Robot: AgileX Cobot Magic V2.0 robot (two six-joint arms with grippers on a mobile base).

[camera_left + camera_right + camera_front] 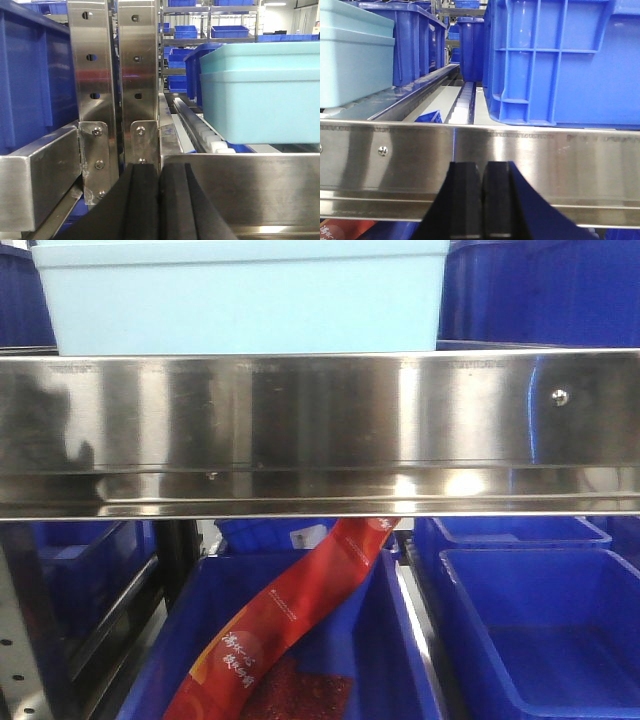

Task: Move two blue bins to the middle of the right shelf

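A pale aqua blue bin (245, 295) stands on the roller shelf behind the steel front rail (320, 430); I can make out only one. The left wrist view has the blue bin (262, 90) at the right, the right wrist view has the blue bin (352, 62) at the far left. My left gripper (160, 169) is shut and empty, low in front of the rail, left of the bin. My right gripper (482, 166) is also shut on nothing, in front of the rail, right of the bin.
Twin steel uprights (117, 75) rise just ahead of the left gripper. A royal-blue ribbed bin (560, 60) sits on the shelf right of the pale one. Below the rail are more royal-blue bins (540, 630), one holding a red package (275, 625).
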